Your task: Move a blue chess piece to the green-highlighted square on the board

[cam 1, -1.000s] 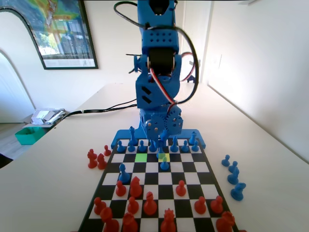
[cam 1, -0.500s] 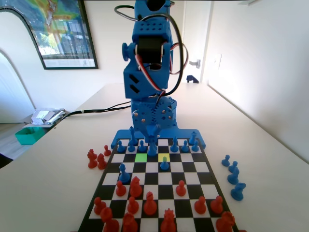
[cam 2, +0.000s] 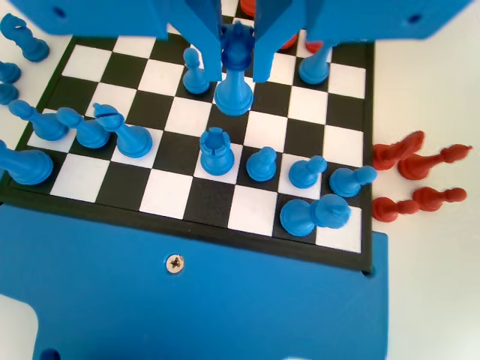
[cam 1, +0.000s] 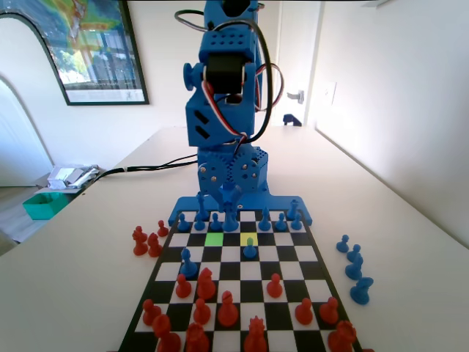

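Blue chess piece [cam 2: 236,71] is now clamped between the jaws of the hand [cam 1: 231,196] and lifted off the board [cam 1: 315,293], up from half a second ago. It hangs over the back rows, near the green-highlighted square [cam 1: 214,238]. Pickup looks done; carry and set-down remain.

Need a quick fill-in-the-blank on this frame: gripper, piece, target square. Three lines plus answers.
1. The gripper is closed around a ____ chess piece.
2. In the fixed view, the green-highlighted square has ____ piece standing on it.
3. In the fixed view, the pieces lying off the board to the picture's right are coloured ____.

Missing words: blue; no; blue
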Tool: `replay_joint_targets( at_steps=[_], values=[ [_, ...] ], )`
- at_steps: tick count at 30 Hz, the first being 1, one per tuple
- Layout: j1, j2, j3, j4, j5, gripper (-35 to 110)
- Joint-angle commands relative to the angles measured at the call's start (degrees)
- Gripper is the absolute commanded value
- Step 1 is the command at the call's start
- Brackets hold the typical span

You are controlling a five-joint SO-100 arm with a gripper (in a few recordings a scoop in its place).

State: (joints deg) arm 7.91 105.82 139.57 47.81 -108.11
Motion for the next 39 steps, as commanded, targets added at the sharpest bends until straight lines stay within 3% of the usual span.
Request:
replay_joint_targets(
  at_steps=[1,39],
  values=[
    [1.6,4.1,-1.6,1.4,-0.6,1],
    [5.1,6.3,0.2,-0.1,-1.5,1]
  ],
)
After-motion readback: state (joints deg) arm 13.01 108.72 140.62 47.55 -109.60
